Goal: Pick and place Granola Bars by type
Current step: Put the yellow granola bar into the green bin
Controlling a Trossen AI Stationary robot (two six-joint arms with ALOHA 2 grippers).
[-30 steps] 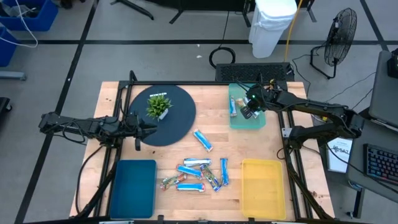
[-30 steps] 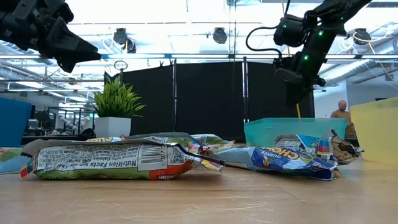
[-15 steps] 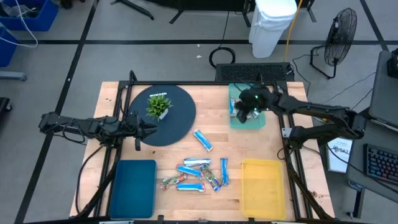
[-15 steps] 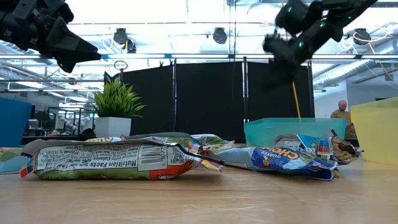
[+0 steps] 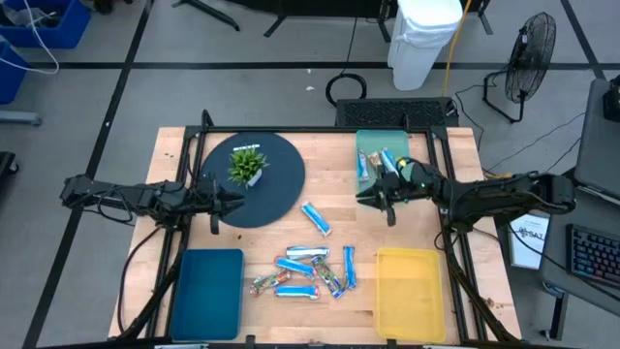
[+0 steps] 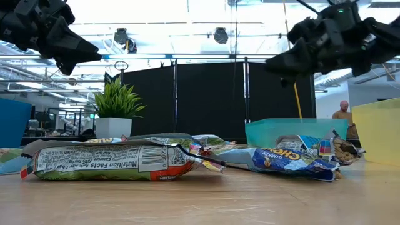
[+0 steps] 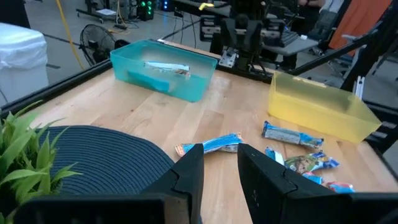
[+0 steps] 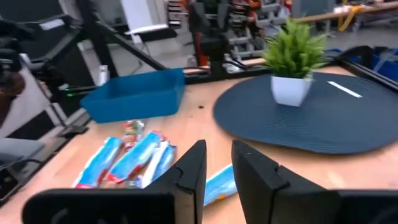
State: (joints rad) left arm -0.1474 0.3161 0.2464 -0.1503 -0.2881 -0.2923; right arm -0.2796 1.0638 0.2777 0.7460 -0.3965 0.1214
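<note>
Wooden table (image 5: 339, 208), lab room beyond.

Left arm: stretched level from the table's (image 5: 174, 145) left edge, raised above it.
Left gripper (image 5: 236, 201): empty, fingers narrowly apart.
Right arm: reaching in from the table's right edge, raised.
Right gripper (image 5: 373, 199): empty, fingers narrowly apart, pointing toward the table's middle.

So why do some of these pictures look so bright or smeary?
Low view: the ceiling lights blow out to white, leaving the right gripper a dark silhouette. Right wrist view: motion blur smears the granola bars and potted plant. High view: even light, soft shadows.
</note>
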